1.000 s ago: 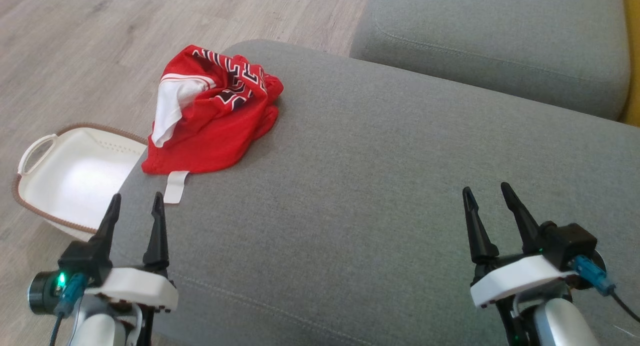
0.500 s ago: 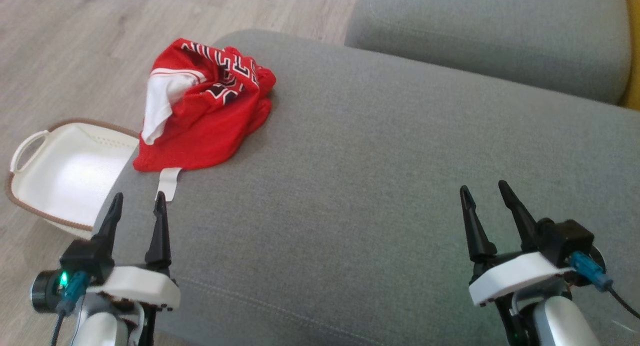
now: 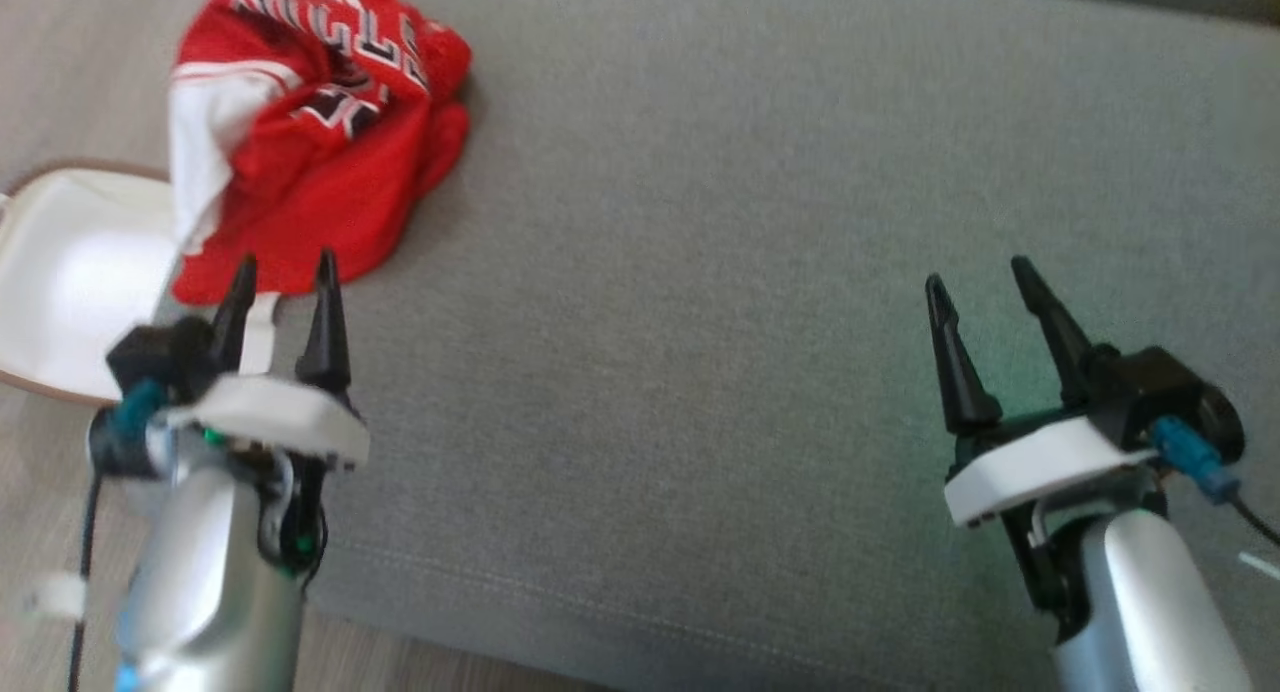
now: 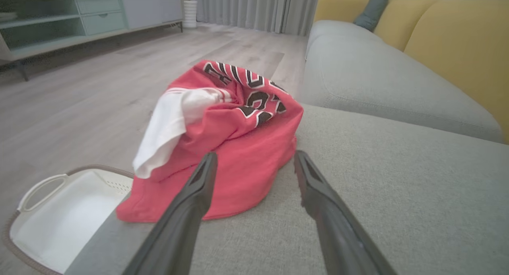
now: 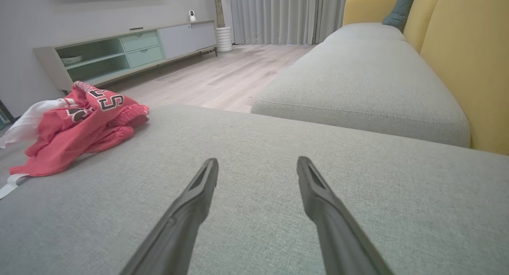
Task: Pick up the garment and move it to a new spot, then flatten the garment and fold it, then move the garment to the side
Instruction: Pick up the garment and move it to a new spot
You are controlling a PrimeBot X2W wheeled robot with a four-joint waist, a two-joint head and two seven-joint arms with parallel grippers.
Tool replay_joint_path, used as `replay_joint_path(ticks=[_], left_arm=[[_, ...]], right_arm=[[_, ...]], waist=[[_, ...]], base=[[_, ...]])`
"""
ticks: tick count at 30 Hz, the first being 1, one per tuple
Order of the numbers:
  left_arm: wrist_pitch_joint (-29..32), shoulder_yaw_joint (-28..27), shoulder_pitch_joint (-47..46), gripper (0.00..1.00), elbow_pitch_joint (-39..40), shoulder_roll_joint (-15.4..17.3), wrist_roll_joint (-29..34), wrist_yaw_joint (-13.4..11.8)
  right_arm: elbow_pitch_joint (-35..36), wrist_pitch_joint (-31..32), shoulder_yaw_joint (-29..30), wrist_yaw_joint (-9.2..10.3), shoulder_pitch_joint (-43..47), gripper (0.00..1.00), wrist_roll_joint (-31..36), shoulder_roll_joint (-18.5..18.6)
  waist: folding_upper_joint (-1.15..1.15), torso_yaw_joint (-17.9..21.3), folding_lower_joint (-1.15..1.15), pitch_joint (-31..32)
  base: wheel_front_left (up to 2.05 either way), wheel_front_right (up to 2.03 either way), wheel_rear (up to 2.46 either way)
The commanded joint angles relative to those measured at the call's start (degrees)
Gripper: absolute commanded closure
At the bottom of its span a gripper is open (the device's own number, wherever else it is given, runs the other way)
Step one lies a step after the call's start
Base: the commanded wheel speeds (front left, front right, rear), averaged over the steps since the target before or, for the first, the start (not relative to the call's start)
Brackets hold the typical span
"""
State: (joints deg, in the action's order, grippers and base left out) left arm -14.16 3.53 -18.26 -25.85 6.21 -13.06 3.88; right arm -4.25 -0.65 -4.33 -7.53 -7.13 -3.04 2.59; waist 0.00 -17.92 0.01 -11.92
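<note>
Two grippers, left pincer (image 3: 285, 262) and right pincer (image 3: 977, 272), stand with fingers apart, empty. The left is at the near edge of the crumpled red garment (image 3: 310, 142), at ten o'clock on the grey sofa cushion (image 3: 700, 272). It would do best to straddle a thick fold before closing.

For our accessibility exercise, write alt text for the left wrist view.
A crumpled red garment lies at the edge of a grey sofa cushion, just ahead of the open left gripper. A white basket sits on the floor beside the cushion.
</note>
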Motion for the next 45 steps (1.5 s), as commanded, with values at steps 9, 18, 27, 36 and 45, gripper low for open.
replay_joint_path(ticks=[9, 18, 27, 36, 45], left_arm=[[2.12, -1.06, -17.48, 0.0, -18.5, 3.4, -4.2, 2.8], [5.47, 1.4, -26.66, 0.0, -35.72, 5.12, -7.28, 3.55], [0.96, 5.74, -29.29, 1.0, -39.37, 8.27, -8.47, 3.59], [-0.82, 2.58, -22.99, 1.0, -20.12, 11.09, -5.37, 0.79], [-0.83, 0.05, -8.09, 1.0, 4.41, 11.69, -2.3, -1.55]], right_arm=[[5.08, 1.94, -0.74, 0.04, -5.1, 0.0, 2.89, 0.29], [4.8, 2.17, -1.28, 0.04, -6.68, 0.0, 3.25, 0.29], [4.01, 1.43, -0.66, 0.04, -6.49, 0.0, 2.84, 0.29], [2.82, -0.28, 0.67, 0.04, -3.96, 0.0, 0.92, 0.29], [0.76, -2.72, 0.26, 0.04, -1.45, 0.0, -2.14, 0.29]], waist=[[0.0, 1.86, -0.01, -11.28], [0.0, 1.95, -0.01, -12.99], [0.0, 2.44, -0.01, -11.72], [0.0, 2.21, -0.01, -5.38], [0.0, 4.74, -0.01, 1.85]], base=[[0.0, 0.0, 0.0], [0.0, 0.0, 0.0], [0.0, 0.0, 0.0], [0.0, 0.0, 0.0], [0.0, 0.0, 0.0]])
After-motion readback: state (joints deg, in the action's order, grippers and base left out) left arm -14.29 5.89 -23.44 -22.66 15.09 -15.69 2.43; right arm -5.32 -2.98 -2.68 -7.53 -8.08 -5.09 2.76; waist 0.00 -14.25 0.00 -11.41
